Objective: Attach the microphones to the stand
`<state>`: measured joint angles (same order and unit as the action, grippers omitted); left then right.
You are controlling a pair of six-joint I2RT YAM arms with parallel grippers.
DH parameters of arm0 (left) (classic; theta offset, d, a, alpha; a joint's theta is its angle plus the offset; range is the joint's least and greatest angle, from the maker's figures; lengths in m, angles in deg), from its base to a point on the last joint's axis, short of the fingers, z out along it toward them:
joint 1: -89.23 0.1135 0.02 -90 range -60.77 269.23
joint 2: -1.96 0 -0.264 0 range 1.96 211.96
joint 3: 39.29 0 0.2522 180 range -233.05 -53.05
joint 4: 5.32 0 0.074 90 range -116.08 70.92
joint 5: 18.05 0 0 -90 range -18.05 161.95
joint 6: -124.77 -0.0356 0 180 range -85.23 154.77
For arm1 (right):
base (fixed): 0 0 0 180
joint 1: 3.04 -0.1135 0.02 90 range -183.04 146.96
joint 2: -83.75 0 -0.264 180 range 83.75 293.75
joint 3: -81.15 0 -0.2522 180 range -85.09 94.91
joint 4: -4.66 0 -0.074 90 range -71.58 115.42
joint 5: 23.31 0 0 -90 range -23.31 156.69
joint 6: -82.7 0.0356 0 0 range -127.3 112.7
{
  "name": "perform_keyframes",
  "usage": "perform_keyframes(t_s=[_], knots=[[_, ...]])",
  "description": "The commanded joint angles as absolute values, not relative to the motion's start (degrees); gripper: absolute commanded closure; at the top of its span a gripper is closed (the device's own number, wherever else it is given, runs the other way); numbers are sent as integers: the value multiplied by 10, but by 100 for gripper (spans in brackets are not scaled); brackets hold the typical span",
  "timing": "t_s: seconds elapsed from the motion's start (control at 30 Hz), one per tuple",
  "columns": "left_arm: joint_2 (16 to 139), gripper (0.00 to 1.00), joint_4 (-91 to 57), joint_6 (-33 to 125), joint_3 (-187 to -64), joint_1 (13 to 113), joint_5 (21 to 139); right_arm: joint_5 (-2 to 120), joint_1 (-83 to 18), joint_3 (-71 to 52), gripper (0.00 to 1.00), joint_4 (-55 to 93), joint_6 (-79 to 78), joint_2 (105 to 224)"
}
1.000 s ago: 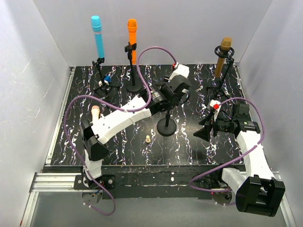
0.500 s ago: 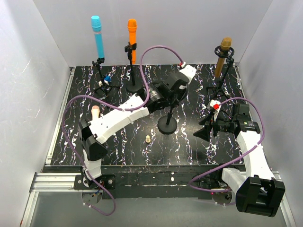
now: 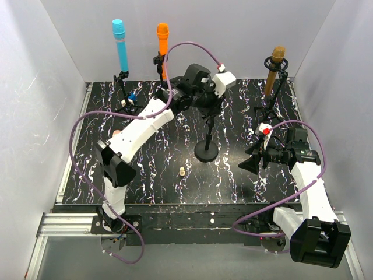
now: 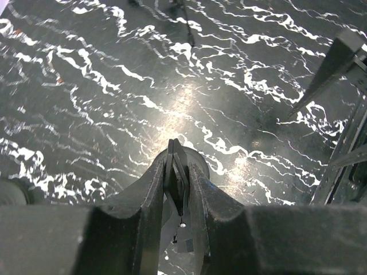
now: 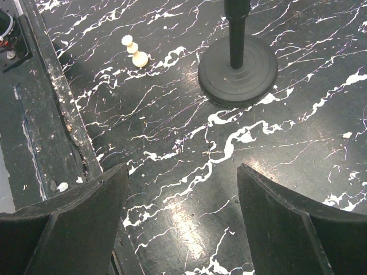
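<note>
On the black marbled counter, your left end effector is pinched on the top of the centre stand. Your right end effector hangs spread at near right. The light blue microphone, orange microphone and golden-brown microphone stand upright in holders along the far edge. A beige peg sits near centre.

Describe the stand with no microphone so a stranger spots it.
Find the black marbled table. Stands along its back edge hold a blue microphone, an orange microphone and a brown microphone; the bare stand sits centrally on a round base. Only its top carries no microphone.
</note>
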<state>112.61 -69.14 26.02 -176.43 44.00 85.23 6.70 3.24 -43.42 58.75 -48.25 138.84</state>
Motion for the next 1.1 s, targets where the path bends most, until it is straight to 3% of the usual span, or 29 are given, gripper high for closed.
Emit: perform_keyframes(t_s=[0.0, 0.17, 0.43, 0.63, 0.87, 1.07], knots=[[1152, 93, -724, 189, -1832, 433, 951, 60, 35, -426, 17, 585, -491, 1381], [1142, 88, -716, 182, -1801, 433, 971, 60, 34, -426, 17, 586, -490, 1381], [1079, 33, -621, 257, -1719, 434, 882, 58, 35, -426, 17, 586, -490, 1382], [1035, 4, -573, 303, -1701, 433, 822, 62, 35, -426, 17, 584, -491, 1383], [882, 2, -496, 334, -1578, 435, 785, 89, 37, -427, 17, 586, -511, 1396], [683, 2, -457, 380, -1382, 442, 675, 80, 60, -422, 17, 619, -546, 1408]])
